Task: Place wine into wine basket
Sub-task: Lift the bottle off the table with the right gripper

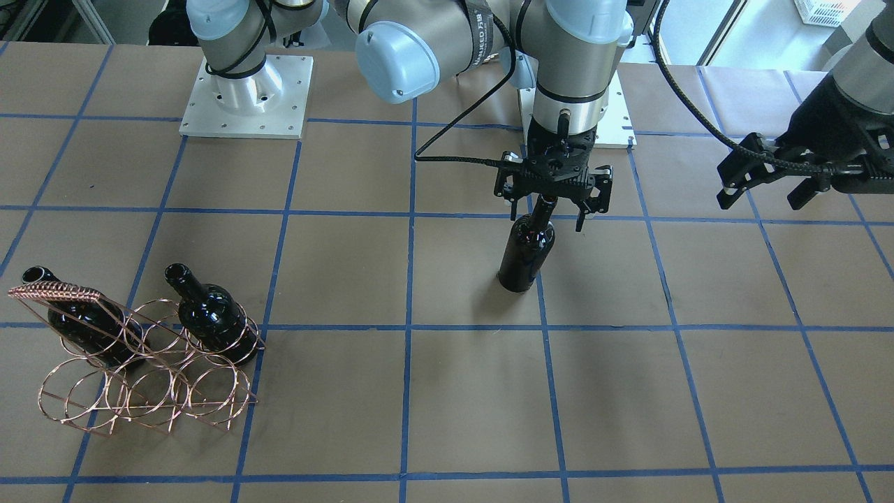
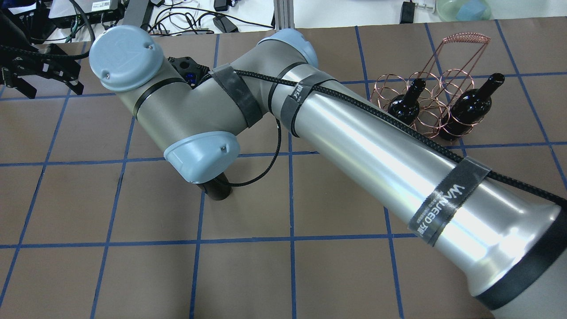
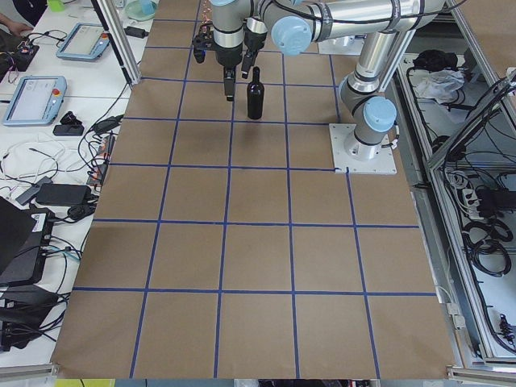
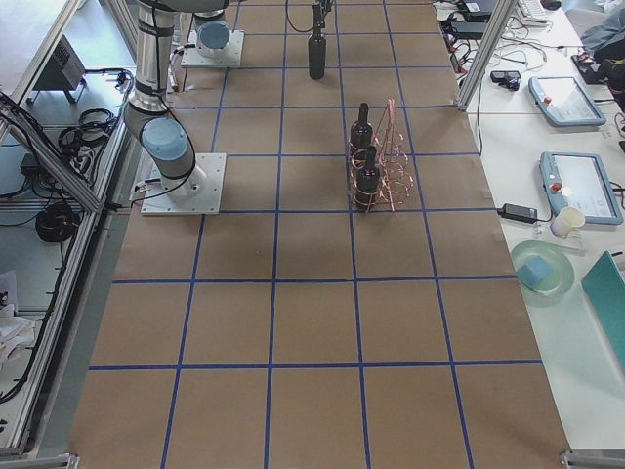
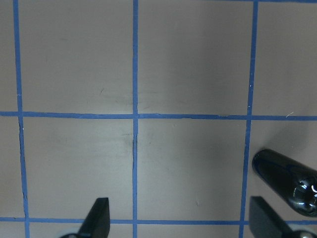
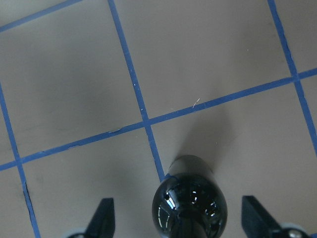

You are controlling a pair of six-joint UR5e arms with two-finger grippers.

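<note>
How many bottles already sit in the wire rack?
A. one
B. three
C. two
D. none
C: in the front-facing view the rack holds a left bottle and a right bottle, while the third bottle stands on the table under the open right gripper.

Brown counter [image 3: 258,242], blue tape grid [image 3: 242,225]. White side desk [image 4: 518,137] with tablets [image 4: 576,186], cables [image 3: 48,161]. Metal frame post [image 4: 480,54] at desk edge. Bright, even light.
</note>
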